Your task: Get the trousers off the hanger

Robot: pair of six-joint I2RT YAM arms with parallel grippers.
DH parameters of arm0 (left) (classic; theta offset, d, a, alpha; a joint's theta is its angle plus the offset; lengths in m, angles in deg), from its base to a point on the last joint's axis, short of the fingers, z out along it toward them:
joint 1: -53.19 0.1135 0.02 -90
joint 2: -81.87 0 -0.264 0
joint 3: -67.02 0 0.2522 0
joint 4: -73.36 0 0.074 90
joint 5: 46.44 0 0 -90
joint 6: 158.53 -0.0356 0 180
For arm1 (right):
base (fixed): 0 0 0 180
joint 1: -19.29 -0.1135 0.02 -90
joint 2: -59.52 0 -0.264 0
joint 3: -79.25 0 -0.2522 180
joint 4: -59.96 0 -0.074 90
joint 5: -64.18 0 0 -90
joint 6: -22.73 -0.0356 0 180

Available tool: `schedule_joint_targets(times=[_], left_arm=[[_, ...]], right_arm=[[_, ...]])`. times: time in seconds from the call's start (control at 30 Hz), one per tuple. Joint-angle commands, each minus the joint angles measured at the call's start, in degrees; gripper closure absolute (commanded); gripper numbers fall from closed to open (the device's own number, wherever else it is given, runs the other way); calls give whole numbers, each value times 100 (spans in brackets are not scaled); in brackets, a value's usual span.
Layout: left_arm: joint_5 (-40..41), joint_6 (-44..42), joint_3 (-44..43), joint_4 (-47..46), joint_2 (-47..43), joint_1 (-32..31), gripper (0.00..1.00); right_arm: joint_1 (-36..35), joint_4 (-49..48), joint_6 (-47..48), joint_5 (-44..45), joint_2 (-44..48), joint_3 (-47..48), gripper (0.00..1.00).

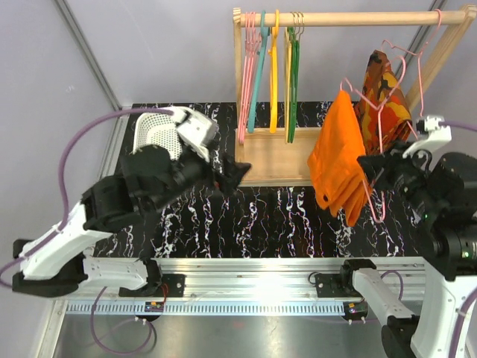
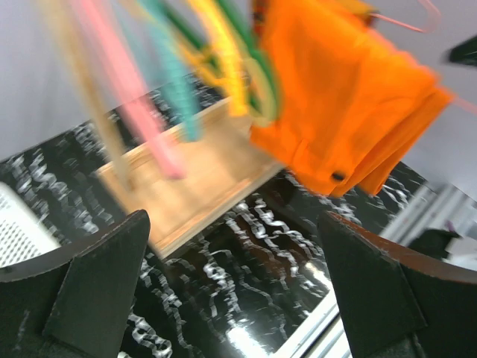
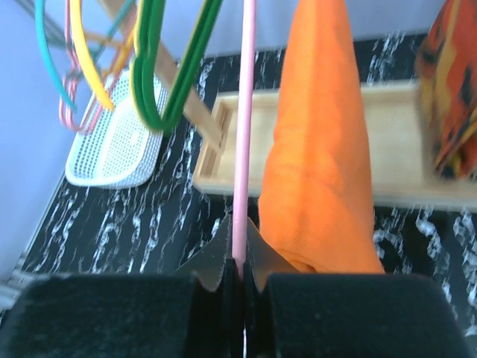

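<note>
1. Trousers (image 1: 339,160): plain orange, folded over a thin pink wire hanger (image 3: 241,134). The long axis runs straight down, with the fold at the top and the loose ends at the bottom. They hang clear of the black marbled table (image 1: 283,224), at its right side and in front of the right end of the wooden base (image 1: 276,153).
2. Right gripper (image 3: 238,257): clenched on the hanger wire, which rises upright from between the closed fingers. The trousers hang just right of the wire in the wrist view. The right arm is raised at the table's right edge, its wrist turned toward the rack.
3. Left gripper (image 2: 235,246): released, fingers spread wide with nothing between them. It is held above the table left of centre and faces the trousers. The left arm is bent, its elbow out toward the left edge.
4. Surroundings: a camouflage garment (image 1: 384,89) hangs just behind and to the right of the trousers. Pink, teal, yellow and green hangers (image 1: 272,74) hang on the wooden rail (image 1: 335,19), well left of the trousers. A white mesh basket (image 1: 160,130) sits at the rear left.
5. Open room: a bare stretch of table lies between the two grippers, in front of the wooden base.
</note>
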Motion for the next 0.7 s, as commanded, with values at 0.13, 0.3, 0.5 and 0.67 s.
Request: schedule_joint_targets(times=[0.13,0.3,0.5,0.67], left_arm=[[2235,-320,1009,-2756,424,-1966,1],[2306,-521,949,-3596,1320,-2583,1],[1780,-565,141,-3694,2314,-2672,1],[1612,-732,-326,-3720,2798,-2672,1]], right_arm=[[11,-155,-283,-145,752,-69,100],[11,56,-389,-215,762,133,100],[11,135,-310,-198,753,545,100],[11,214,-240,-49,621,1054,100]])
